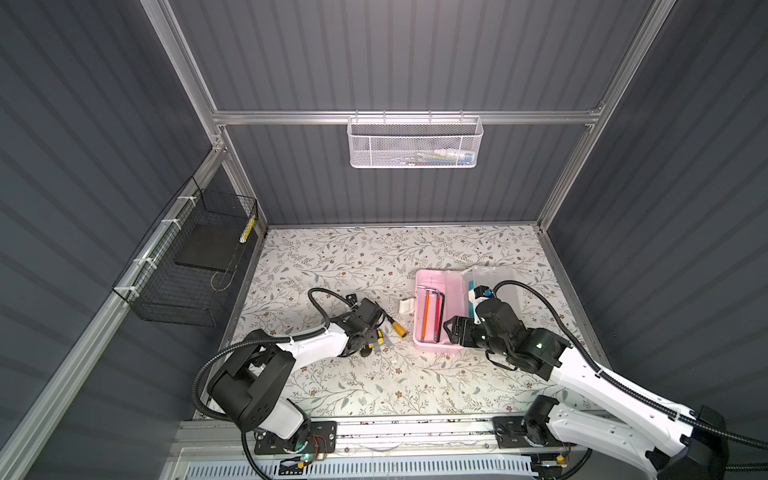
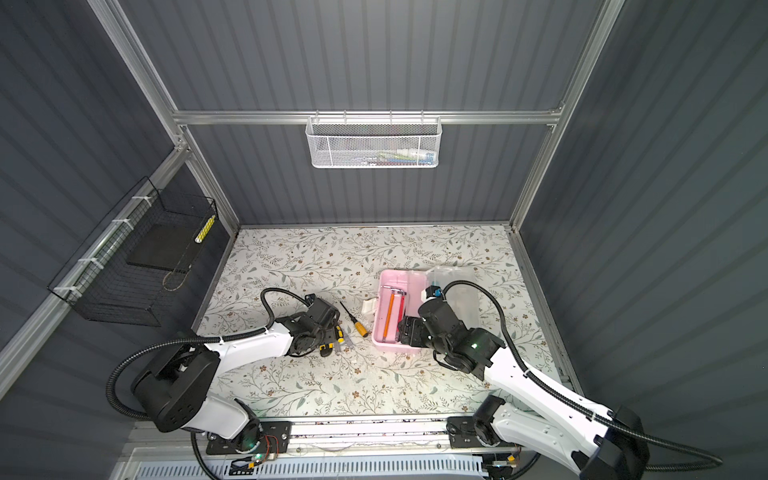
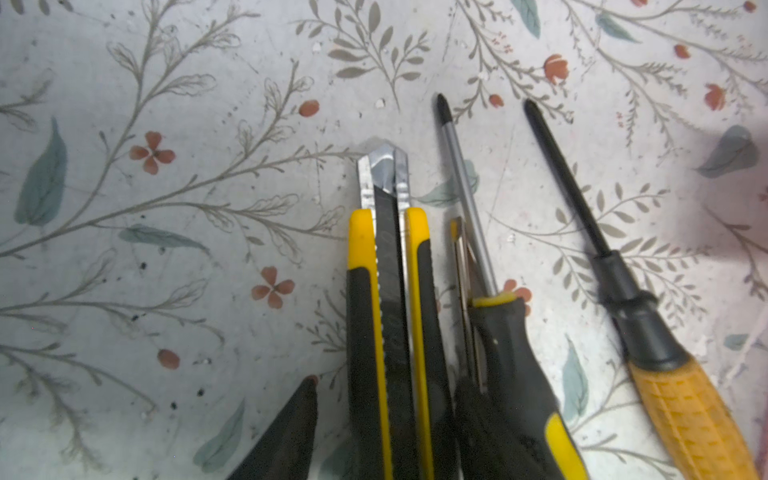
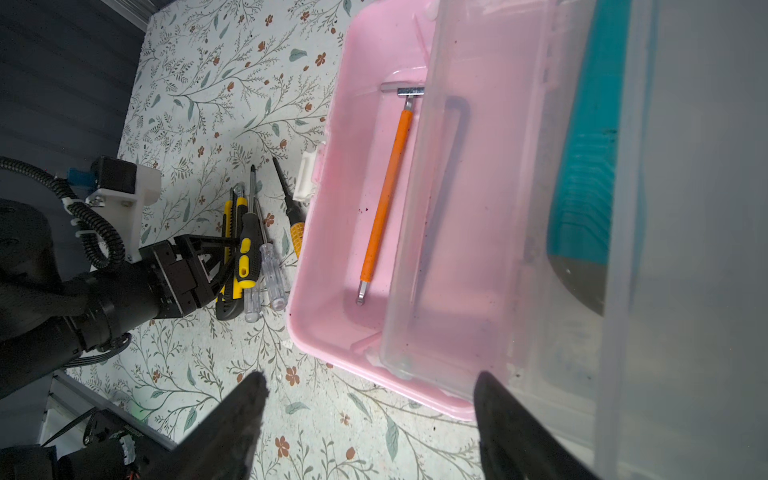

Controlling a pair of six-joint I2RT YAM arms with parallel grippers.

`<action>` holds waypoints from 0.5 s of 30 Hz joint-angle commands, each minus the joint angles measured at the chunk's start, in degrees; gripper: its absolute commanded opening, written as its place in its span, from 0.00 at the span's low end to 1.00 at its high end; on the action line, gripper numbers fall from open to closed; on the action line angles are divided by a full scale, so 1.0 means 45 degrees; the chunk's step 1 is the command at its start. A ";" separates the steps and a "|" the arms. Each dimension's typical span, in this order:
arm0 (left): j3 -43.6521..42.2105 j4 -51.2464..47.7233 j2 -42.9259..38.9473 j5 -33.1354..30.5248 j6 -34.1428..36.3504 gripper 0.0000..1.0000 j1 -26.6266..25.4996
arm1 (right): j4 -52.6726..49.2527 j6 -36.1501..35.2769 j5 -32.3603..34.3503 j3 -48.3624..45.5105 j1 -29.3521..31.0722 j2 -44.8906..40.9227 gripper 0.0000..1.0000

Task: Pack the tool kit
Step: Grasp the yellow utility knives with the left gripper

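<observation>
— Where the left gripper (image 4: 226, 266) sits low over the loose tools, how do its fingers stand?

— Partly open. The left wrist view shows both fingers: 1 is just beside the utility knife (image 3: 386, 332), with a sliver of table (image 3: 166, 291) between them. The other finger is a dark, blurred tip between the knife and the black-and-yellow screwdriver. The knife and the black-and-yellow screwdriver (image 3: 511, 374) lie on the first finger's inner side, and the orange-handled screwdriver (image 3: 685, 415) lies beyond them.

— Room to move?

— Ahead of those fingertips and on the first finger's outer side the floral surface is bare. Toward the pink case (image 4: 316, 291) it is tighter, because the orange handle lies near its wall.

— And the right gripper (image 4: 370, 374)?

— Its fingers are wide apart and hold nothing. The case's near corner shows between them. The clear lid (image 4: 478, 208), swung open, has its edge at 1 fingertip; whether they touch I cannot tell.

— What does each view add?

— The right wrist view shows the left fingers from the side, along with 2 clear-handled screwdrivers (image 4: 272, 274) beside the knife. Inside the case it shows an orange-sleeved hex key (image 4: 386, 199), but the rest blurs behind the lid. A top view shows a red-sleeved key (image 1: 437, 316) and a black key (image 1: 443, 305) next to it, and the white latch (image 1: 407, 306) on the case's side facing the tools.
</observation>
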 commanded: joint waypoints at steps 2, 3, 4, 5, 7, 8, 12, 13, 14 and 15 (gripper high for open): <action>0.0269 -0.0609 0.0527 -0.0299 0.0449 0.52 0.0087 | 0.0215 0.0111 0.0020 -0.0138 0.0005 0.0120 0.79; 0.0329 -0.0674 0.0619 -0.0347 0.0457 0.52 0.0092 | 0.0245 0.0106 0.0000 -0.0111 0.0005 0.0125 0.79; 0.0351 -0.0699 0.0647 -0.0351 0.0482 0.52 0.0087 | 0.0251 0.0106 -0.0014 -0.0098 0.0005 0.0126 0.79; 0.0359 -0.0679 0.0666 -0.0343 0.0496 0.52 0.0090 | 0.0276 0.0087 -0.0005 -0.0086 0.0006 0.0136 0.79; 0.0361 -0.0675 0.0720 -0.0309 0.0523 0.52 0.0088 | 0.0289 0.0067 -0.0013 -0.0094 0.0005 0.0144 0.79; 0.0366 -0.0720 0.0725 -0.0308 0.0522 0.51 0.0092 | 0.0303 0.0058 -0.0027 -0.0096 0.0006 0.0163 0.79; 0.0431 -0.0989 0.0725 -0.0399 0.0596 0.49 0.0087 | 0.0436 0.0067 -0.0129 -0.0115 -0.0014 0.0302 0.79; 0.0458 -0.1093 0.0735 -0.0436 0.0612 0.47 0.0077 | 0.0499 0.0062 -0.0173 -0.0135 -0.0033 0.0329 0.79; 0.0472 -0.1150 0.0745 -0.0450 0.0635 0.45 0.0077 | 0.0521 0.0049 -0.0209 -0.0154 -0.0033 0.0350 0.79; 0.0469 -0.1188 0.0745 -0.0427 0.0686 0.42 0.0091 | 0.0566 0.0048 -0.0229 -0.0153 -0.0044 0.0377 0.79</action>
